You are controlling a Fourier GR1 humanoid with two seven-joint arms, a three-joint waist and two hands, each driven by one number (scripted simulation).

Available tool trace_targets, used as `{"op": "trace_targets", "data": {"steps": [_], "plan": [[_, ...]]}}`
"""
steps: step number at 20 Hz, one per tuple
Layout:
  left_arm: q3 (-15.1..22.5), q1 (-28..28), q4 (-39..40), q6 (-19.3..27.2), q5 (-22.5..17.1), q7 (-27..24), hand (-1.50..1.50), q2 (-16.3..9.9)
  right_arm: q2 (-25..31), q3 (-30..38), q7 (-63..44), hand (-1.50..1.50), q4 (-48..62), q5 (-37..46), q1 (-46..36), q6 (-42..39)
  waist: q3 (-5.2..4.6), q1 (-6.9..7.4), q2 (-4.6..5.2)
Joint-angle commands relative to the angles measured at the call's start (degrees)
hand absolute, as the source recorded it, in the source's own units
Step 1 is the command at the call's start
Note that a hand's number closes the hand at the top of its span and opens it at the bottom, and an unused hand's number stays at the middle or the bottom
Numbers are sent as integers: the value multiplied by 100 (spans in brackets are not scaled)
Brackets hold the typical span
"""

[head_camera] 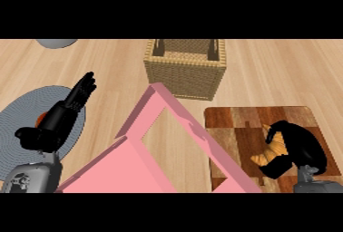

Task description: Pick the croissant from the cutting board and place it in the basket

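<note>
We see the right hand (303, 147) at the lower right of the frame, entering from the lower edge on a grey forearm (315, 185). Its black fingers and thumb curl around the croissant (271, 147), so the hand is grasping the pastry. The croissant shows as a golden-brown crescent at the left side of the hand, partly hidden by the fingers. It sits over the cutting board (237, 131), a wooden board of light and dark brown blocks in the lower right of the frame. We cannot tell whether the croissant touches the board or is lifted off it.

The left hand (67, 111) appears at the left of the frame, above its grey forearm (30, 177). Its fingers are straight and point toward the upper right of the frame; it holds nothing and is released. It lies over a round grey-blue mat (20, 115) with ringed texture.

The basket (185, 68) stands at the upper centre of the frame, a square woven container with an open top, well apart from the croissant. A pink angular frame (181, 120) rises from the lower centre of the frame between the two hands. A grey rounded object (57, 42) shows at the upper left edge.

We find no readable writing, brand or label on any item.
</note>
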State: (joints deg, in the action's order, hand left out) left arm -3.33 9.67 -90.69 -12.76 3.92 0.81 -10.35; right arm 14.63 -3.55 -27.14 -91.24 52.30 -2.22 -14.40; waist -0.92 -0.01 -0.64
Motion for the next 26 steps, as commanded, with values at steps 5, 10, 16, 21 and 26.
{"op": "trace_targets", "data": {"steps": [5, 10, 16, 21, 26], "plan": [[145, 112, 39, -107, 17, 33, 0, 44, -1253, -2303, -490, 150, -200, 1175, -828, -309, 72, 358, 81], [230, 281, 193, -211, 102, -100, 0, -18, -1440, -4007, -1334, 150, 132, 946, -1490, 214, 86, 532, 120], [144, 476, 357, -108, 63, -91, 0, 73, -1458, -5022, -2351, 150, 114, -444, -1915, 1967, 97, 457, 134], [188, 329, 274, -110, 17, 38, 0, 138, -1460, -5270, -2664, 150, -582, -709, -2701, 3400, 94, 435, 70], [235, -7, -9, -57, 40, 1, 0, 120, -1458, -5410, -3280, 150, -928, -550, -3486, 4347, 84, 306, 35]]}}
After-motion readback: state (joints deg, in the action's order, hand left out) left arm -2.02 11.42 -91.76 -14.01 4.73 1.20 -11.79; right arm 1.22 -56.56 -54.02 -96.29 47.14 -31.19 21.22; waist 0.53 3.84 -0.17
